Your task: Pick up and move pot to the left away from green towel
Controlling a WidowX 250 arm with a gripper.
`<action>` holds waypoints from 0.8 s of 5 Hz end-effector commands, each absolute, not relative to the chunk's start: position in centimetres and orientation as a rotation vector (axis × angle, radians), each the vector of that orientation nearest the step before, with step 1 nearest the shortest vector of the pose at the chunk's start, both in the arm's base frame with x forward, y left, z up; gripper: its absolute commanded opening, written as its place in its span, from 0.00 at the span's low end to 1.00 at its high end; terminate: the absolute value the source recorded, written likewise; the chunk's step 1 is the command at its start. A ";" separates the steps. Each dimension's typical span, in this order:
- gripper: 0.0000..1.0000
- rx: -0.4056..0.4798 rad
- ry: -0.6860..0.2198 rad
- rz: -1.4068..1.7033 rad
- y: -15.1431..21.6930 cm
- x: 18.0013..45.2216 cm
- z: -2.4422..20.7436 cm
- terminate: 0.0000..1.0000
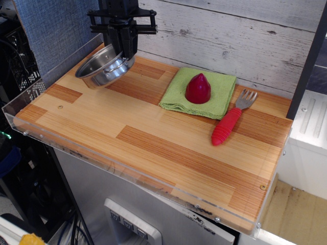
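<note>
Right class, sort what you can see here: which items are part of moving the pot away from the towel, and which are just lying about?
Part of the job:
- pot, at the left rear of the table
- green towel
- gripper, at the pot's rim

Just lying about:
- dark red cone-shaped object standing on the towel
- red-handled fork beside the towel
- wooden table

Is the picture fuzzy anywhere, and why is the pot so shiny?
In observation.image nothing looks fuzzy; the pot and end effector are crisp. The pot's steel rim catches bright light, and the wooden table shows soft glare.
</note>
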State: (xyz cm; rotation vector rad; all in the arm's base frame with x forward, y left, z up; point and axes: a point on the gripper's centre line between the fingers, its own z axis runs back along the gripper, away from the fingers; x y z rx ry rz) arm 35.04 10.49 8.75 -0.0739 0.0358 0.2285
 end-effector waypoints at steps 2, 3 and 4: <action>0.00 -0.008 -0.017 0.261 13.3 33.6 7.8 0.00; 0.00 0.023 -0.065 0.262 14.3 33.6 8.0 0.00; 0.00 0.037 -0.067 0.278 15.2 33.7 7.6 0.00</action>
